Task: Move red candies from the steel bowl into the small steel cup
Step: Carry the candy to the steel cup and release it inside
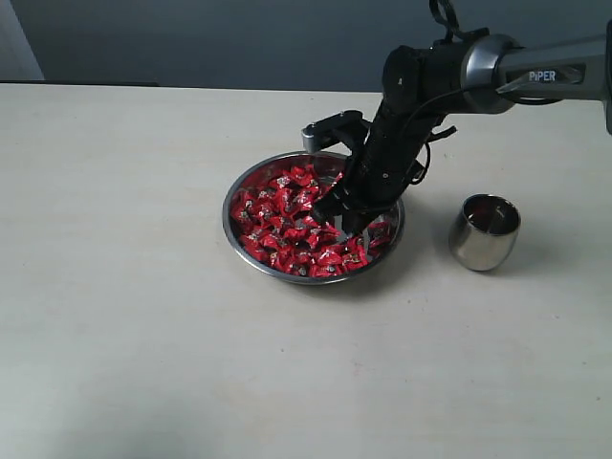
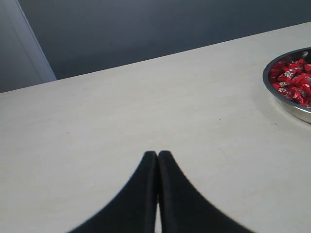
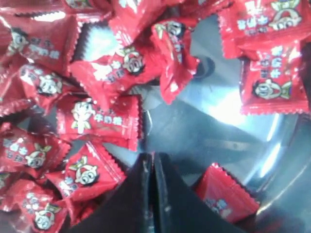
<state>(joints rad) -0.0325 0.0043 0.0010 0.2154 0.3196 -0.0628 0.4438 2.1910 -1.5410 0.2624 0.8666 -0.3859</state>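
Pale tabletop (image 1: 124,287) before a dark wall, with the right gripper (image 1: 338,224) down inside the steel bowl (image 1: 287,275).
Its jaws are pressed together, tip against tip, among the red candies (image 1: 282,225) that fill the bowl. The small steel cup (image 1: 484,232) stands on the table to the right of the bowl, apart from it. The left gripper (image 2: 157,156) hangs over the table away from the bowl, jaws pressed together too.
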